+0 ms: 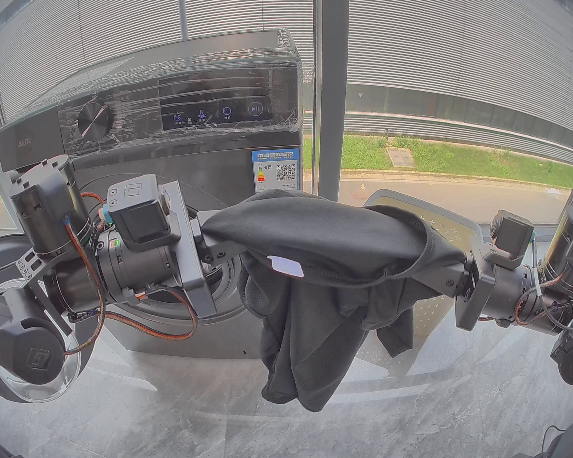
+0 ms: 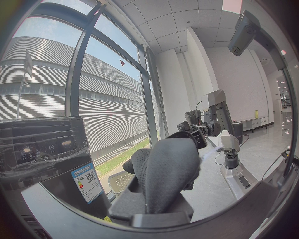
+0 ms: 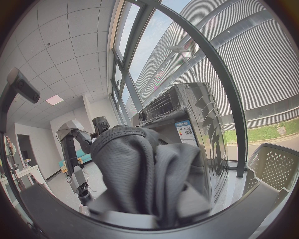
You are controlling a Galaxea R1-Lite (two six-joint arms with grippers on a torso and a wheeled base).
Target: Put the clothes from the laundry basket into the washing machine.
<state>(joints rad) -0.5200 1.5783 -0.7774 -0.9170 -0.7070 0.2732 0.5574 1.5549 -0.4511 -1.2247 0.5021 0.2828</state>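
Observation:
A black garment [image 1: 324, 250] hangs stretched between my two grippers in front of the washing machine [image 1: 170, 118], its loose end dangling toward the floor. My left gripper [image 1: 219, 240] is shut on the garment's left end, just before the round drum opening [image 1: 223, 285]. My right gripper [image 1: 453, 278] is shut on the right end, in front of the pale laundry basket [image 1: 436, 218]. In the left wrist view the garment [image 2: 168, 168] drapes over my gripper [image 2: 155, 203]. The right wrist view shows the cloth [image 3: 130, 168] bunched over that gripper [image 3: 146, 207], with the basket [image 3: 274, 168] beside it.
The machine's glass door [image 1: 30, 379] stands swung open at the far left. A dark window pillar [image 1: 332, 94] rises right of the machine. Grey tiled floor [image 1: 430, 408] lies open below the garment. My other arm is in view in each wrist picture, holding the garment's other end.

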